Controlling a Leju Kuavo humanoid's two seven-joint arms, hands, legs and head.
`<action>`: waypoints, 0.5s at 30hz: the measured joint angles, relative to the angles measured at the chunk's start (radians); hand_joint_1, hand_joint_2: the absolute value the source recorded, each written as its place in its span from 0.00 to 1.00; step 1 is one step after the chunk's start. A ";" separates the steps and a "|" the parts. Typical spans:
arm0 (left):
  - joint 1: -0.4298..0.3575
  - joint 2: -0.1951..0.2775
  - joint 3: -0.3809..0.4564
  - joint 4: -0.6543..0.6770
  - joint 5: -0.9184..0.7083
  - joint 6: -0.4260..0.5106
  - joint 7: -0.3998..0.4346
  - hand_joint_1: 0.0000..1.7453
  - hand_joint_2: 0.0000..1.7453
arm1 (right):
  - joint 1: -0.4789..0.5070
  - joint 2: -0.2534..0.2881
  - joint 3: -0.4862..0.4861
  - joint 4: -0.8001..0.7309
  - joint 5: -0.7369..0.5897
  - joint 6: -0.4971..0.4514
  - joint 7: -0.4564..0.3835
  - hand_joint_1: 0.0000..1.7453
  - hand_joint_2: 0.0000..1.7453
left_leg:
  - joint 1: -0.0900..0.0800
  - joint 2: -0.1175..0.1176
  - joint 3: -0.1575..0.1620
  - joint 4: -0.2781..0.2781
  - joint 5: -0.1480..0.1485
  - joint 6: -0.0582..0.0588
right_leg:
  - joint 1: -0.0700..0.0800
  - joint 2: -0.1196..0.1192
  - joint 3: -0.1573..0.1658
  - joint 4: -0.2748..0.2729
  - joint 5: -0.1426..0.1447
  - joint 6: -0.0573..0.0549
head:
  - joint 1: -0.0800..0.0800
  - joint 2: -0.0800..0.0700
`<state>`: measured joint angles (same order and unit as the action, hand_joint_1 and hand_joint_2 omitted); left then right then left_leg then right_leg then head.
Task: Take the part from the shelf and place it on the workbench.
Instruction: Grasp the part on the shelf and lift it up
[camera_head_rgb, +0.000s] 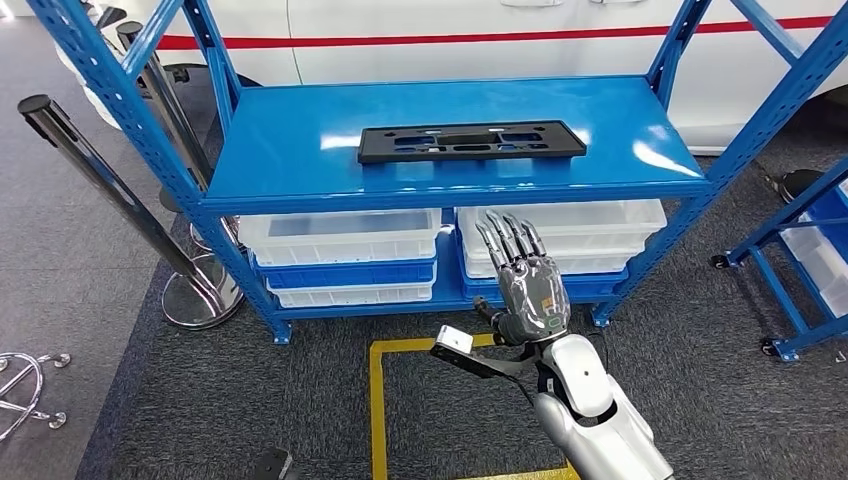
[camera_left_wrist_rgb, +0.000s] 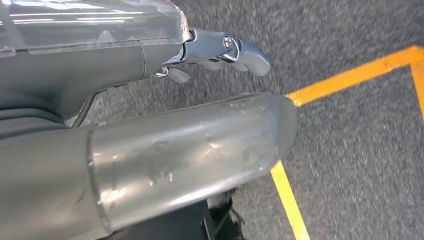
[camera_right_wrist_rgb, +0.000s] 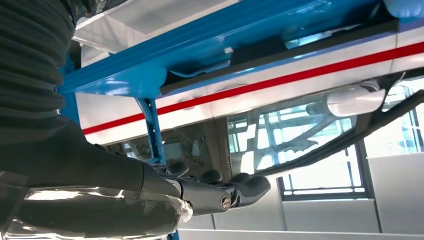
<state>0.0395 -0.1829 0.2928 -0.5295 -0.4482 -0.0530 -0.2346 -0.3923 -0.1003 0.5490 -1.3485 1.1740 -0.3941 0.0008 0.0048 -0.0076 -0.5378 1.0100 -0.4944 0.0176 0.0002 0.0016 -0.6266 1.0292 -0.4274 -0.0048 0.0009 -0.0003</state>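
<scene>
Part (camera_head_rgb: 471, 141) is a flat black plate, long and narrow, with several elongated cutouts along its length and small tabs at the ends. It lies flat on the top deck of the blue shelf (camera_head_rgb: 300, 150), about mid-deck, a bit toward the front. Its long axis runs left-right across my head view, parallel to the shelf's front edge, tilted very slightly (right end marginally further back).

Right hand (camera_head_rgb: 527, 280) is raised in front of the shelf, below the front edge of the top deck, back of hand toward the camera. Fingers (camera_head_rgb: 508, 238) are extended and held nearly together, tips pointing up toward the deck. It holds nothing. The part is above and beyond the fingertips, well apart, no contact; the hand is under the part's right half. Behind the hand are white bins (camera_head_rgb: 345, 240) on the lower shelf level.

Left hand (camera_left_wrist_rgb: 220, 50) is seen in the left wrist view, over grey carpet and a yellow floor line (camera_left_wrist_rgb: 350, 75). Thumb is straight and the other fingers look partly curled; nothing in it that I can see, but I can't tell how far open it is.

A white car body with a red stripe (camera_head_rgb: 500, 38) is behind the shelf.
</scene>
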 joint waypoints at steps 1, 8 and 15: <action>0.001 0.000 -0.002 -0.002 0.000 0.000 0.000 0.00 0.00 | 0.000 -0.001 0.001 -0.002 0.000 0.000 0.000 0.00 1.00 | 0.000 0.001 0.002 0.001 -0.004 -0.005 | -0.003 0.001 0.005 -0.005 -0.001 -0.004 | 0.000 0.000; 0.003 0.001 -0.010 -0.007 0.010 -0.001 0.009 0.00 0.00 | -0.009 -0.002 0.017 -0.008 0.003 0.027 0.006 0.00 1.00 | 0.008 0.002 -0.172 0.295 -0.089 -0.031 | -0.012 -0.002 0.044 -0.015 -0.024 -0.023 | -0.002 0.000; 0.004 0.008 -0.037 -0.018 0.031 0.000 0.025 0.00 0.00 | -0.020 -0.006 0.024 0.004 0.017 0.077 0.029 0.00 1.00 | 0.004 0.001 -0.076 0.020 0.057 -0.005 | -0.006 0.001 0.067 0.005 -0.056 0.009 | -0.001 0.000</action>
<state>0.0434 -0.1744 0.2558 -0.5470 -0.4171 -0.0530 -0.2097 -0.4118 -0.1063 0.5733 -1.3441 1.1914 -0.3176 0.0295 0.0088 -0.0068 -0.6139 1.0295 -0.4375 0.0130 -0.0057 0.0024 -0.5599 1.0338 -0.4831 0.0045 0.0000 -0.0004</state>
